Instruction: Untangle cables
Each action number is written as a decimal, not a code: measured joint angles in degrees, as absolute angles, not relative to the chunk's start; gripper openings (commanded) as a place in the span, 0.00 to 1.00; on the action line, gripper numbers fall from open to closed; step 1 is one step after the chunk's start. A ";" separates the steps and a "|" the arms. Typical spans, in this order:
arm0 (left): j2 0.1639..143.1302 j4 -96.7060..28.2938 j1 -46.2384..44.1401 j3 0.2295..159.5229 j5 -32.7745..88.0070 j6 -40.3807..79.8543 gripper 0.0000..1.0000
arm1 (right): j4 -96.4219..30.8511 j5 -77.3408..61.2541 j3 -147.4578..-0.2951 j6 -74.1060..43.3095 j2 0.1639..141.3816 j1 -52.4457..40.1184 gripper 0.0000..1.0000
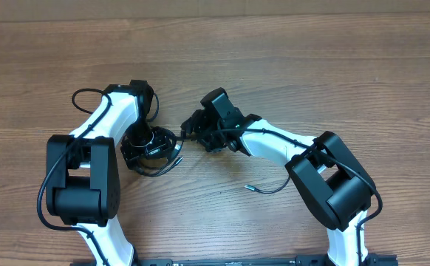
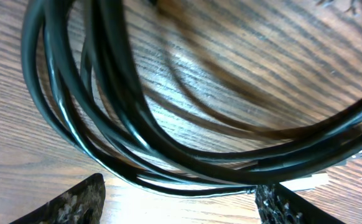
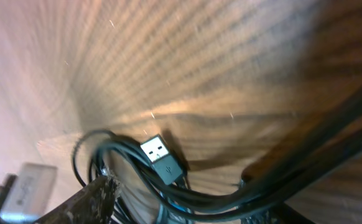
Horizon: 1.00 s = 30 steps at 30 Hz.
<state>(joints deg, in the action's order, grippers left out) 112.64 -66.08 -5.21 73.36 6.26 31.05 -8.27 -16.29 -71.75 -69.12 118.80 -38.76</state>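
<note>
The cables [image 2: 106,112] are closest to the left wrist camera and fill most of its view: several black strands run together in one curved bundle on the wooden desk [image 2: 231,81]. The left tool [image 2: 181,205] is spread wide, with one fingertip [image 2: 75,202] at each lower corner. The bundle passes just above the gap between them, and neither finger presses on it. From overhead, this coil lies under the left tool, between the left arm [image 1: 100,122] and the right arm [image 1: 274,144]. The right tool [image 1: 199,131] is at the other side of the tangle. Strands cross in front of its fingers, but I cannot tell whether it pinches them. A USB plug [image 3: 162,155] lies there on the desk. One thin strand with a silver tip [image 1: 250,188] lies apart, near the right arm.
</note>
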 measured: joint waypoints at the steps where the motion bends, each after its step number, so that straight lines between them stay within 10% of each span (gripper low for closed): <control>1: 112.64 -66.11 -5.21 73.36 6.28 31.03 0.78 | -7.92 -16.01 -71.66 -69.23 118.78 -38.79 0.54; 30: 112.64 -64.01 -5.28 72.55 2.50 34.00 0.82 | 1.21 -18.37 -70.76 -58.46 119.52 -38.02 0.51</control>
